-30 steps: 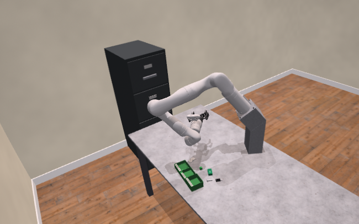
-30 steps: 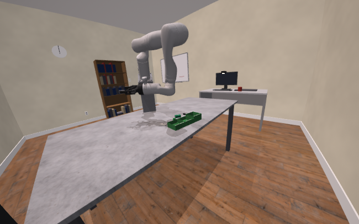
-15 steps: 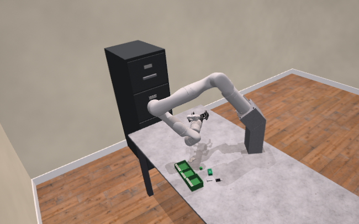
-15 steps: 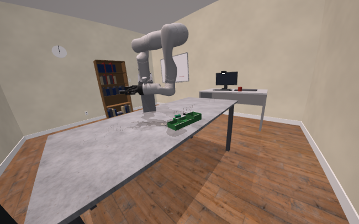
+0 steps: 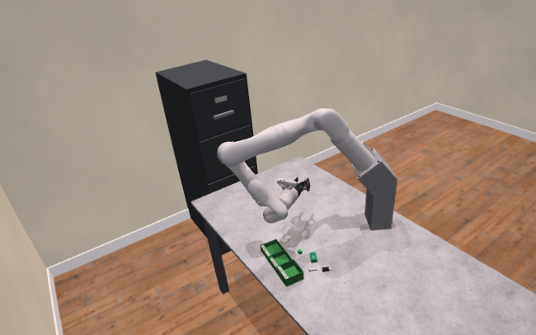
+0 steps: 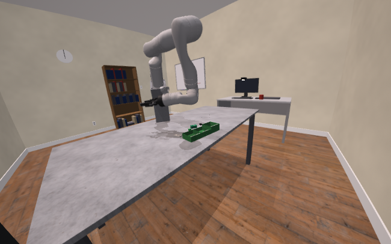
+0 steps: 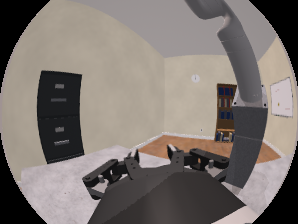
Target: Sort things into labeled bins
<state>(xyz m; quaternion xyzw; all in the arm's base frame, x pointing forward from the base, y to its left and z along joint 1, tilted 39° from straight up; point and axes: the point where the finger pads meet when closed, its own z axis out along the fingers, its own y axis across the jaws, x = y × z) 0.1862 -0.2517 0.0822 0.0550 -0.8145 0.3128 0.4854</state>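
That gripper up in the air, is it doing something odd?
A bit. The gripper hangs high above the table, pointing sideways with nothing between its half-closed fingers, while the small pieces lie below beside the green bins.

the labels on the green bins (image 5: 281, 262) and the small things beside them are too small to read.

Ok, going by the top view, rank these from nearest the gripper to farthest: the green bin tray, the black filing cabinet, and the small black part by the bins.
1. Green bin tray, on the table below, towards the camera.
2. Small black part, past the bins' right side.
3. Black filing cabinet, behind the gripper, at the table's end, farthest.
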